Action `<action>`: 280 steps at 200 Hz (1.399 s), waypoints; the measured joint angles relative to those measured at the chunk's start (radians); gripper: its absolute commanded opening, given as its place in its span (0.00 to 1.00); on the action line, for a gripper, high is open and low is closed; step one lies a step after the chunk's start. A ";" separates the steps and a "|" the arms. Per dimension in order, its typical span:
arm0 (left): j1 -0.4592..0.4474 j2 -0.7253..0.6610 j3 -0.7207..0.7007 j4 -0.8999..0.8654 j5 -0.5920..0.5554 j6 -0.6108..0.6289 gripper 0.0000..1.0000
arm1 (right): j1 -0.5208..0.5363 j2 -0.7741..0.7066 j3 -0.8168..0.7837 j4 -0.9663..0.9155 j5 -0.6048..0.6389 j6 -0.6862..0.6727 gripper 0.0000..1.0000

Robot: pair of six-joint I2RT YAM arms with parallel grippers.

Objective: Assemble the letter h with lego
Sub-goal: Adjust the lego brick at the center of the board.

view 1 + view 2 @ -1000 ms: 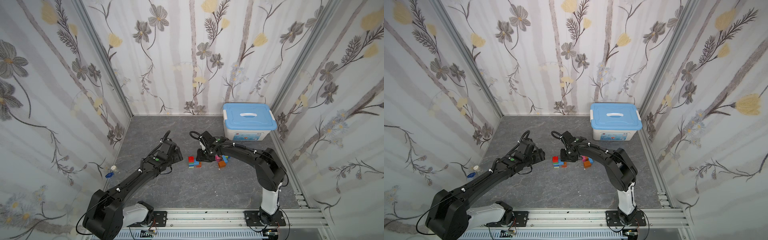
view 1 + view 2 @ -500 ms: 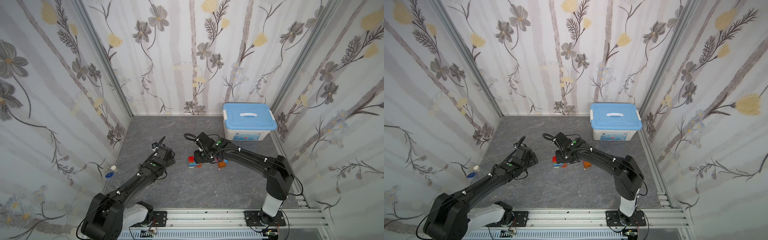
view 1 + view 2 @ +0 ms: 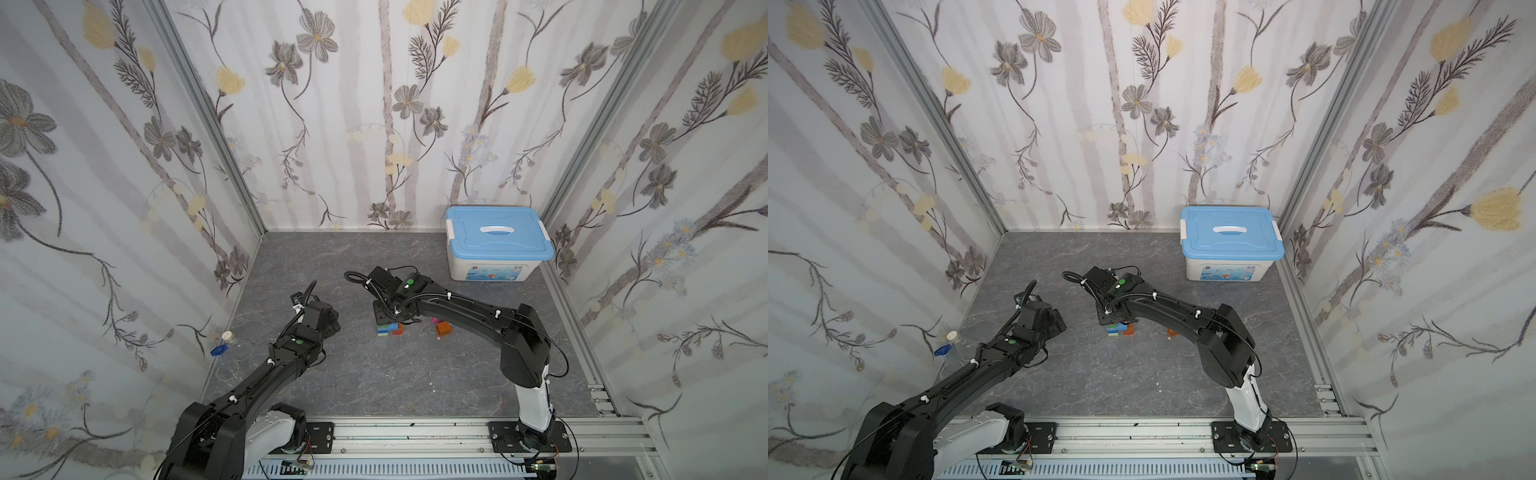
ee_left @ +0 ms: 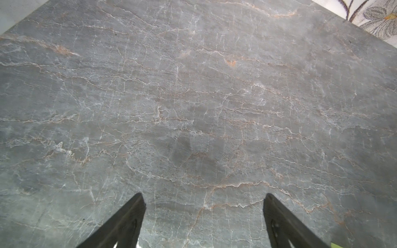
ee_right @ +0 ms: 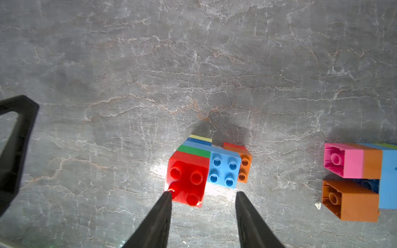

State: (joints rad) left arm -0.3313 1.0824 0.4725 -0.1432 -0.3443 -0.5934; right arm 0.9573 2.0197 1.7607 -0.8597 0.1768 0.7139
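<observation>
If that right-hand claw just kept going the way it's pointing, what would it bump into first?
Probably the red brick topping the small stack: in the wrist view one finger of the right gripper sits at its corner. Depth is hard to judge.

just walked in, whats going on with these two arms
The right arm hovers over a small stack of glossy studded plastic bricks, red one on top, jaws apart, one tip at that brick's edge. A second brick cluster lies beside it. The left arm hangs over bare grey tabletop, jaws open, holding nothing.
</observation>
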 measured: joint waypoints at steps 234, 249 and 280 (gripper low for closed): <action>0.028 -0.003 -0.030 0.071 0.033 -0.006 0.89 | 0.037 0.039 0.026 -0.013 0.008 0.060 0.55; 0.029 -0.006 -0.034 0.078 0.031 -0.009 0.89 | 0.040 0.051 0.026 -0.004 0.008 0.070 0.51; 0.030 0.000 -0.037 0.079 0.034 -0.010 0.89 | 0.038 0.063 0.028 -0.002 0.010 0.082 0.43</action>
State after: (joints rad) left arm -0.3012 1.0824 0.4358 -0.0643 -0.3103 -0.6033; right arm 0.9955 2.0823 1.7889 -0.8619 0.1871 0.7959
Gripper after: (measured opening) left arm 0.889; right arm 0.453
